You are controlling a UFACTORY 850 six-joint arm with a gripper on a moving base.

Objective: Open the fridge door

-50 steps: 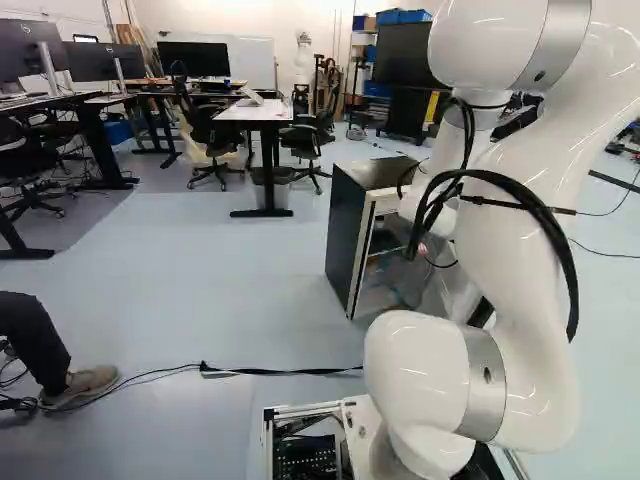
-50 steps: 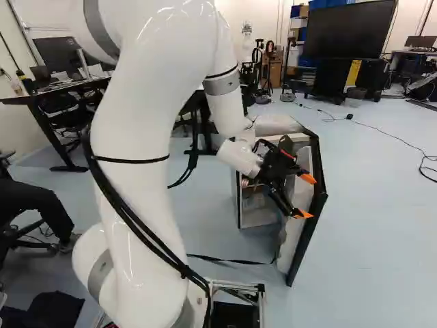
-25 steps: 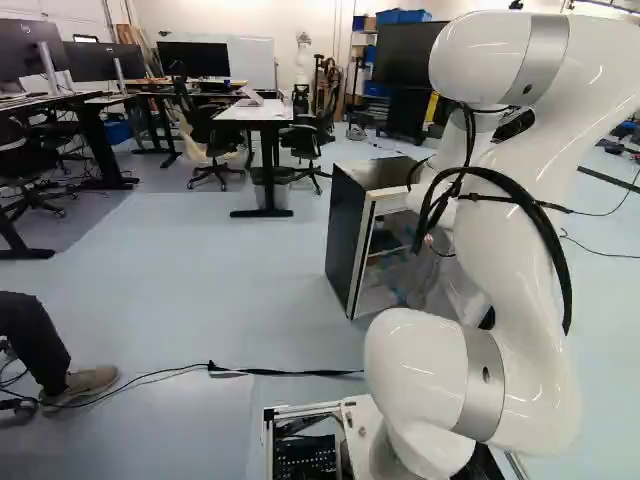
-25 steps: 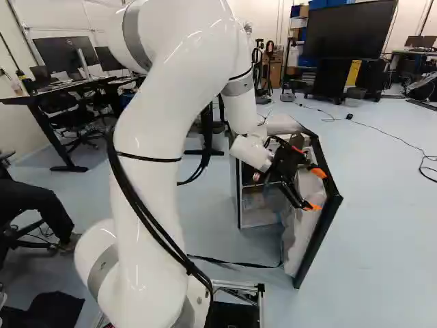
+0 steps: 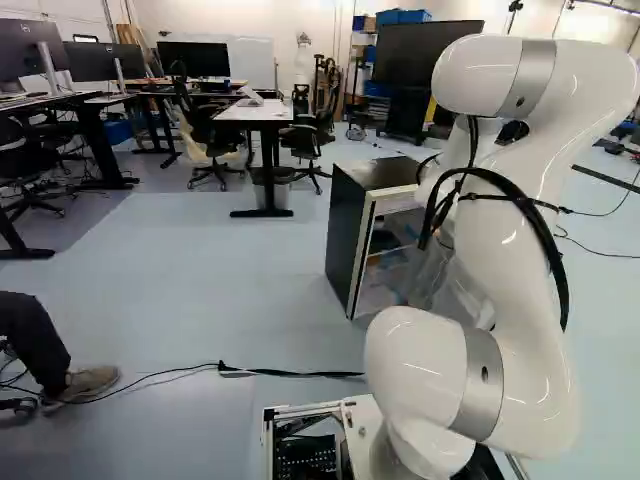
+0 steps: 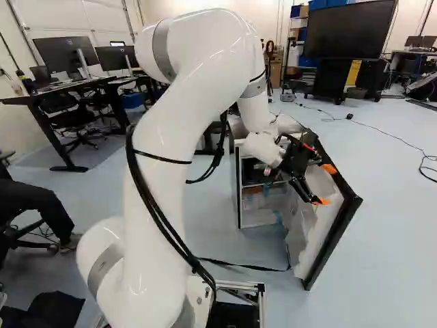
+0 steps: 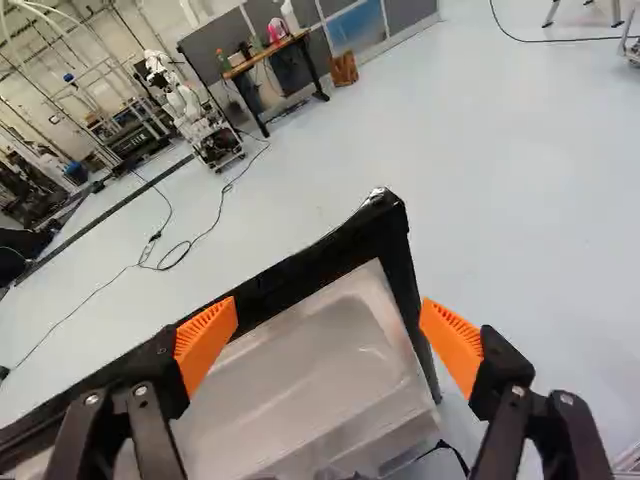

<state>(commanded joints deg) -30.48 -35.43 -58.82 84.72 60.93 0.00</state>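
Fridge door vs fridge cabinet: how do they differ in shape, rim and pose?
The fridge door is a flat panel; the fridge cabinet is a deep, open-fronted box.
The door's rim is black, the cabinet's front rim pale.
The door stands swung out at an angle; the cabinet stands upright on the floor.
Both show pale insides.

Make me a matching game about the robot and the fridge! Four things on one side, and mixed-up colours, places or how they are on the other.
Things:
1. Robot arm
2. Fridge door
3. Finger pads
4. Bin

Colour, place or state:
A. Swung open
B. Under the white-topped table
C. White and bent
D. Orange and wide apart

Right pairs: 1-C, 2-A, 3-D, 4-B
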